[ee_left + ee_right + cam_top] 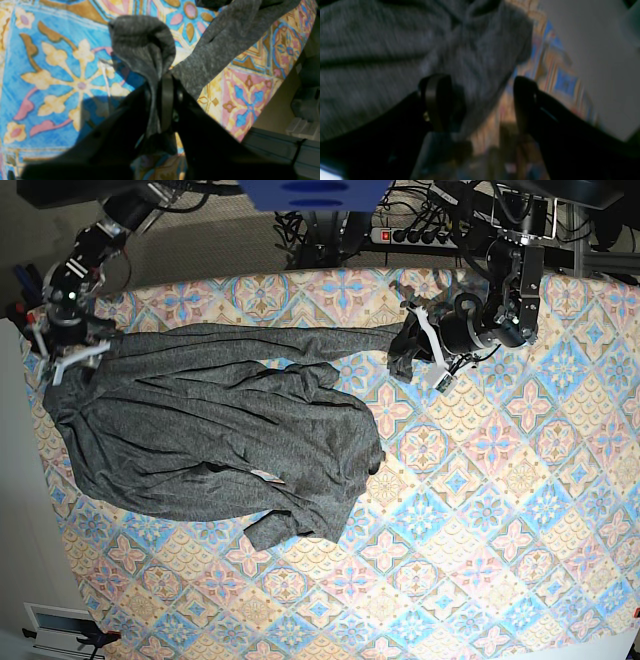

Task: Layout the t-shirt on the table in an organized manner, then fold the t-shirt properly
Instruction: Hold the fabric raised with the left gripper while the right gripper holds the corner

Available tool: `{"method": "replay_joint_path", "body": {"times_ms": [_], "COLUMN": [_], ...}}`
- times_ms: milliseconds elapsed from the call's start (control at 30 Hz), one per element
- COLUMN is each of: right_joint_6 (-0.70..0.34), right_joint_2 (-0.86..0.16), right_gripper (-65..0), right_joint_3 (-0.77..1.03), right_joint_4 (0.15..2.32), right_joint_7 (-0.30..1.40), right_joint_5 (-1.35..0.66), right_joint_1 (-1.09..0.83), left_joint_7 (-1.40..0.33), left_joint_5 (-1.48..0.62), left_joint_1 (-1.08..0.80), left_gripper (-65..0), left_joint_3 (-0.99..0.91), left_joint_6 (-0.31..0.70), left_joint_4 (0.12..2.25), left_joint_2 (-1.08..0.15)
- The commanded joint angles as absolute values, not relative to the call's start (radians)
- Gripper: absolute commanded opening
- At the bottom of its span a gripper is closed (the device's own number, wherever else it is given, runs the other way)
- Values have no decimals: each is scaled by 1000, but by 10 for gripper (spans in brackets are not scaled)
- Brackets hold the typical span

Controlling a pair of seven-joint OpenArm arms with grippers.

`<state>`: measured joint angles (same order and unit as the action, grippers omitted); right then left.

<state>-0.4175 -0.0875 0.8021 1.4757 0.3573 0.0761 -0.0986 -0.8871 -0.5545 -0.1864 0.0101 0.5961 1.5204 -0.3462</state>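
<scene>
The dark grey t-shirt lies crumpled on the left part of the patterned table. One strip of it is stretched out to the right along the far side. My left gripper is shut on the end of that strip. In the left wrist view a bunch of t-shirt sticks up from the left gripper well above the table. My right gripper is at the shirt's far left corner. In the right wrist view the right gripper is open, and the t-shirt edge reaches between its fingers.
A power strip and cables run behind the table's far edge, beside a blue object. The table's left edge is close to the right arm. A grey rail runs below the table edge near the left gripper.
</scene>
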Motion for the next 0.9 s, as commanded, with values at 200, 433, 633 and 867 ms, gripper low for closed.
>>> {"method": "replay_joint_path", "body": {"times_ms": [200, 433, 633, 867], "right_joint_6": [-417, -417, -417, -433], "right_joint_2": [-110, -130, -154, -154], "right_gripper": [-276, -276, -276, -276], "right_joint_3": [799, 803, 799, 797], "right_joint_4": [1500, 1429, 1403, 1400], "right_joint_7": [323, 323, 240, 156], "right_joint_5": [56, 56, 56, 56], "right_joint_1": [-79, -77, -77, -77], "left_joint_7": [-966, -966, -966, -966], "left_joint_5": [-475, -473, -473, -473], "left_joint_1": [-193, -193, -193, -193], "left_gripper": [-615, -615, -615, -615], "left_joint_3": [10, 10, 10, 10], "left_joint_6": [572, 572, 572, 572], "left_joint_4": [1517, 1517, 1517, 1517], "left_joint_2": [-358, -358, -358, -358]}}
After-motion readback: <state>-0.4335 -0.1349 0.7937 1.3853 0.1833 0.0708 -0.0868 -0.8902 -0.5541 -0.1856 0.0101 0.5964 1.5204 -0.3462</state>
